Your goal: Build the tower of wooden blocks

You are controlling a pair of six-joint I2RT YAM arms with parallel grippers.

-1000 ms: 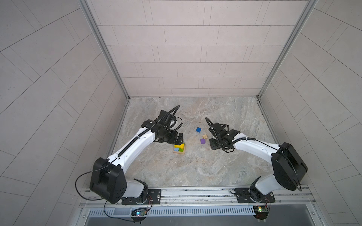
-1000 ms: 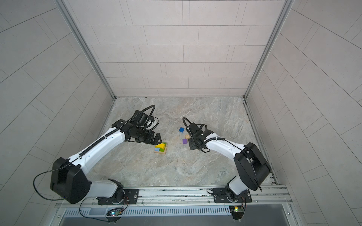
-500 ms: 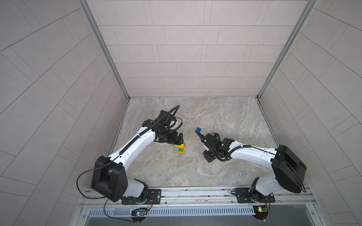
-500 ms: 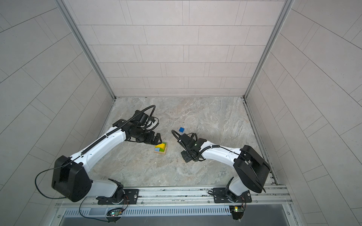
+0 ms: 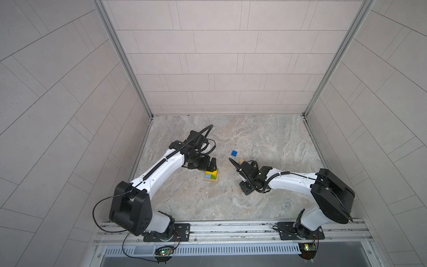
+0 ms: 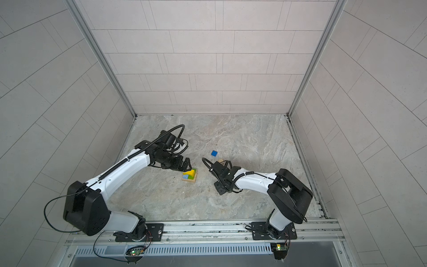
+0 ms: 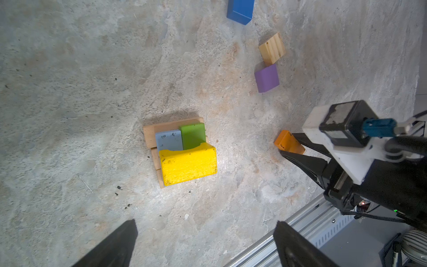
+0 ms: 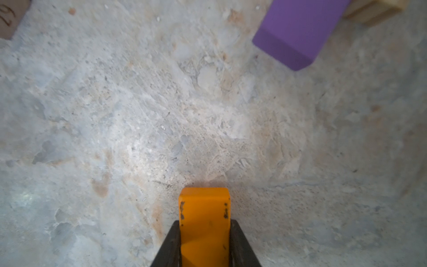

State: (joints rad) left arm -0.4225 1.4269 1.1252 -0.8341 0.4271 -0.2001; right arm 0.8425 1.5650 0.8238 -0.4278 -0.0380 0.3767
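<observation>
The only writing is a dark handwritten scrawl on a tan corner (image 8: 7,17) in the right wrist view. It may be digits, but the frame cuts it off and I cannot read it.

The wood block tower (image 5: 211,175) (image 6: 190,175) stands left of centre on the marble floor (image 5: 265,138), well apart from every wall. It has tan bars (image 7: 150,136) at the bottom, a light-blue bar (image 7: 169,141) and a green bar (image 7: 193,137) side by side on them, and a yellow bar (image 7: 188,164) on top. Bare floor lies open all round it.

The left gripper (image 7: 205,223) hangs over the tower's far-left side, spread wide and empty. To the right of the tower, the right gripper (image 8: 204,223) has its jaws drawn in against both sides of an orange bar (image 8: 204,208) (image 7: 287,143).

Farther off lie a purple cube (image 7: 266,78), touching a tan block (image 7: 272,48), and a dark-blue cube (image 5: 234,153) (image 6: 214,153). In both top views the right arm hides the purple cube and the orange bar.
</observation>
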